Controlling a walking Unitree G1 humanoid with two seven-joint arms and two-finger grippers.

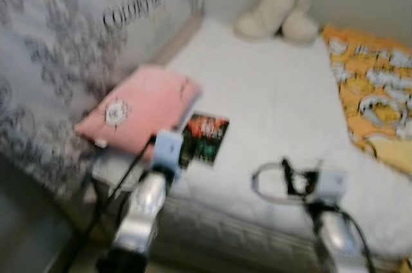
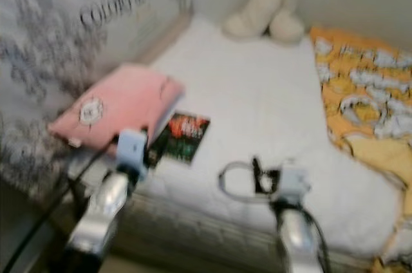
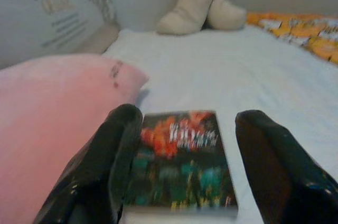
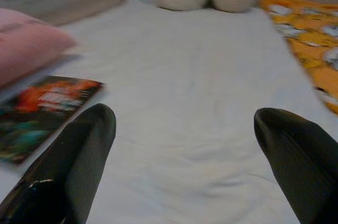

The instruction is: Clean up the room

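Observation:
A dark book (image 1: 205, 138) with a red and green cover lies flat on the white bed sheet (image 1: 270, 99), right beside a pink pillow (image 1: 138, 109). My left gripper (image 3: 185, 174) is open and well above the bed's near edge, with its two black fingers (image 3: 105, 176) either side of the book's (image 3: 182, 160) near end in its wrist view. My right gripper (image 4: 185, 166) is also open, above bare sheet to the right of the book (image 4: 42, 110), holding nothing. The eye views are blurred.
A cream stuffed toy (image 1: 277, 12) sits at the far end of the bed against the wall. An orange patterned blanket (image 1: 373, 86) covers the right side. A grey patterned panel with lettering (image 1: 71, 41) stands along the left. Dark floor (image 1: 26, 241) lies below left.

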